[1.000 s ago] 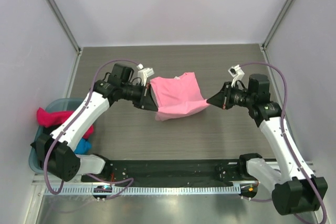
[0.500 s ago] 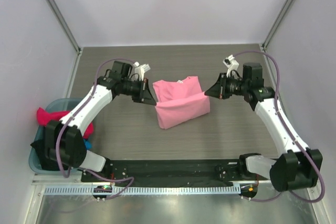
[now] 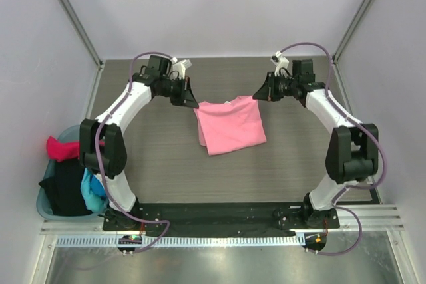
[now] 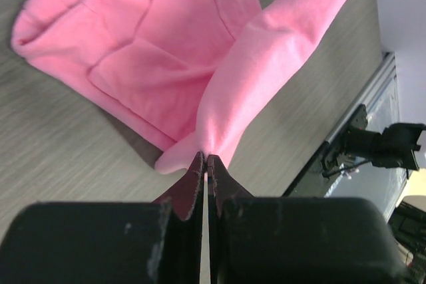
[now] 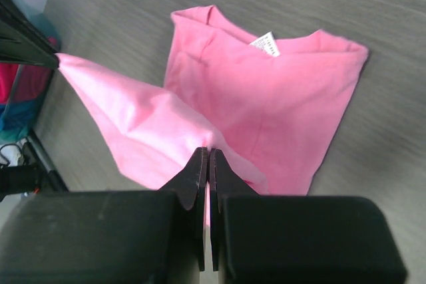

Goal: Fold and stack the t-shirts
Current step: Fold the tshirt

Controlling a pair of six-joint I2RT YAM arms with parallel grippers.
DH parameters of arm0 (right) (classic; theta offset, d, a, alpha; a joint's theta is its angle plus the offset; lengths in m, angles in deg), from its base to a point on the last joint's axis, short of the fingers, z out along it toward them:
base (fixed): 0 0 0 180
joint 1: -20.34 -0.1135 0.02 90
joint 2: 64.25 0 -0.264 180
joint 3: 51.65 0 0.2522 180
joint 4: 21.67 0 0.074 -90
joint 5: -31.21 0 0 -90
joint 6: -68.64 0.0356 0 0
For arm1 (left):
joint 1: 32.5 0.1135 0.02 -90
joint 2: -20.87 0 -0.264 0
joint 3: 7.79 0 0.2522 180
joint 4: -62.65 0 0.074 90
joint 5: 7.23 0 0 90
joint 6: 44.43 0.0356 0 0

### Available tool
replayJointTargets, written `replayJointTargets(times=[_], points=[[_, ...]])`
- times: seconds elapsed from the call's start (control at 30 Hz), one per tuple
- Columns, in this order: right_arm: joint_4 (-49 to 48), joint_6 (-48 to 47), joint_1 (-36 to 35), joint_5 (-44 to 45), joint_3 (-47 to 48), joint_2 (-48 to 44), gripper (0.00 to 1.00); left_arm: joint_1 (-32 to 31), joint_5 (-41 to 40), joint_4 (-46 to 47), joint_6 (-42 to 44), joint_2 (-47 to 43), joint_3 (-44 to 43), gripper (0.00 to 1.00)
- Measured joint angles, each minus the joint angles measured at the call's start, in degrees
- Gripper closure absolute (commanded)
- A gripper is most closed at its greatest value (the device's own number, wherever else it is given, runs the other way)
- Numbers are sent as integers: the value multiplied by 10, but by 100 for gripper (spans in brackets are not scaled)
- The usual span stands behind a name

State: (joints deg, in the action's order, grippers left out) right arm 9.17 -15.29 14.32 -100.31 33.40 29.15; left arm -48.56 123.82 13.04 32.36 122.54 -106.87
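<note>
step: folding light pink t-shirt (image 3: 233, 128), lying well right of teal basket (image 3: 41, 204) | left gripper (image 4: 205, 157), right gripper (image 5: 206, 153): each pinching one raised corner | advice: lower both corners level, release together

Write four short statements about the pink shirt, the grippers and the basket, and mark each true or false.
1. The left gripper is shut on the pink t-shirt. True.
2. The right gripper hangs open. False: it too is shut on the pink t-shirt.
3. A white label shows at the shirt's collar. True.
4. The teal basket is empty. False: it holds magenta cloth, black cloth and blue cloth.
</note>
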Motion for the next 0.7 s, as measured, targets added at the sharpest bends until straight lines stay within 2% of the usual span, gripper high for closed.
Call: replayJointTargets(times=[0.3, 0.7], points=[[-47, 2, -2, 5, 134, 192, 99, 19, -28, 3, 0, 58, -31, 100], [-67, 16, -3, 9, 302, 361, 99, 20, -87, 5, 15, 208, -166, 100]])
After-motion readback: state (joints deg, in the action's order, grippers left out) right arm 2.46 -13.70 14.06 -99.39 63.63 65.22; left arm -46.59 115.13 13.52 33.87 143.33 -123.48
